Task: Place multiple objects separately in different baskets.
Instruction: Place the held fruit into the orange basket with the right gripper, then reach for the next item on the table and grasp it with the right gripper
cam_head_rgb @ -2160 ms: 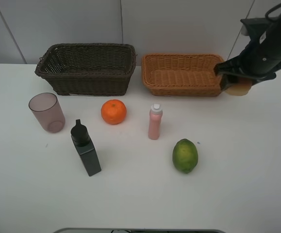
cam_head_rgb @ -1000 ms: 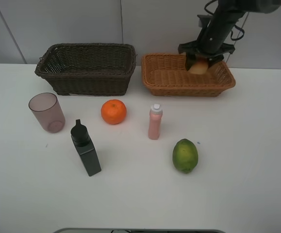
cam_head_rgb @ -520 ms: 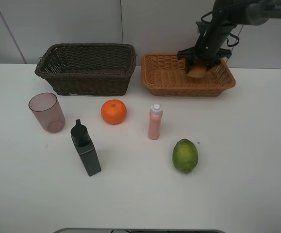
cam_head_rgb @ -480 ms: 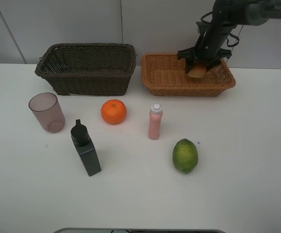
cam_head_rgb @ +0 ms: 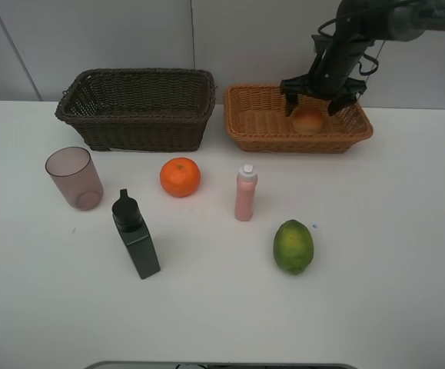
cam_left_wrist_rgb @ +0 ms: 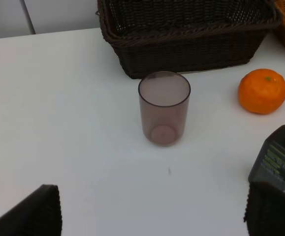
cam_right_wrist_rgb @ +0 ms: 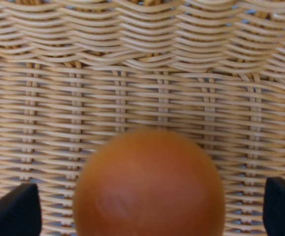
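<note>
Six objects and two baskets share a white table (cam_head_rgb: 376,292) in the high view. Five objects stand on the tabletop: one translucent pinkish cup (cam_head_rgb: 74,178), one orange (cam_head_rgb: 180,177), one black square bottle (cam_head_rgb: 137,240), one slim pink white-capped bottle (cam_head_rgb: 245,194) and one green oval fruit (cam_head_rgb: 293,246). The sixth, a red-yellow peach (cam_head_rgb: 308,120), sits inside the light orange-tan basket (cam_head_rgb: 268,142), which stands just beside the dark brown basket (cam_head_rgb: 137,127) at the back. The right gripper (cam_head_rgb: 310,106) hangs over the peach, its jaws spread to either side of the fruit.

One cup (cam_left_wrist_rgb: 164,108) stands upright in the left wrist view, with the orange (cam_left_wrist_rgb: 262,91) and the black bottle (cam_left_wrist_rgb: 277,162) off to one side and the dark basket (cam_left_wrist_rgb: 191,51) beyond. The left gripper (cam_left_wrist_rgb: 152,214) is spread wide and holds nothing.

One peach (cam_right_wrist_rgb: 149,187), blurred, fills the right wrist view over the tan weave (cam_right_wrist_rgb: 132,73). The two fingertips (cam_right_wrist_rgb: 14,211) stand well clear of it on either side, gripping nothing.
</note>
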Controlling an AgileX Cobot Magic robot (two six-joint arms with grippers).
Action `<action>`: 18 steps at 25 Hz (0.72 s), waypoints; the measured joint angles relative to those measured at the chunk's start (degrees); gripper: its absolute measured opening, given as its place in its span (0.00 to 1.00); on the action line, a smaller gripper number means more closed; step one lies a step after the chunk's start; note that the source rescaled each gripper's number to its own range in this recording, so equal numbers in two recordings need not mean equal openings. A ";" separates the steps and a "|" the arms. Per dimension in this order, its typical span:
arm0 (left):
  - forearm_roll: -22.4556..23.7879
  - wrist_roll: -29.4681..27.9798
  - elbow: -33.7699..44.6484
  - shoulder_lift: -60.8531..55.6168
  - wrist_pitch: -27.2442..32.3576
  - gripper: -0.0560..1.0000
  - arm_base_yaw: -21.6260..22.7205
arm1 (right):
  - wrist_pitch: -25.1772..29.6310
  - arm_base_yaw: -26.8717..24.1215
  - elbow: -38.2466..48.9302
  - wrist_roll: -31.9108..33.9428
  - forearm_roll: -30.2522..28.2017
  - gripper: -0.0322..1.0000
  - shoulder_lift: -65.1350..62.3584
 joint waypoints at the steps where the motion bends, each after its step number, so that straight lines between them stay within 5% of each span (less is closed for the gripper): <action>1: 0.00 0.00 0.00 0.00 0.00 0.96 0.00 | 0.00 0.00 0.00 0.00 0.00 0.92 -0.05; 18: 0.00 0.00 0.00 0.00 0.00 0.96 0.00 | 10.34 5.51 5.39 -0.11 -0.88 0.93 -14.06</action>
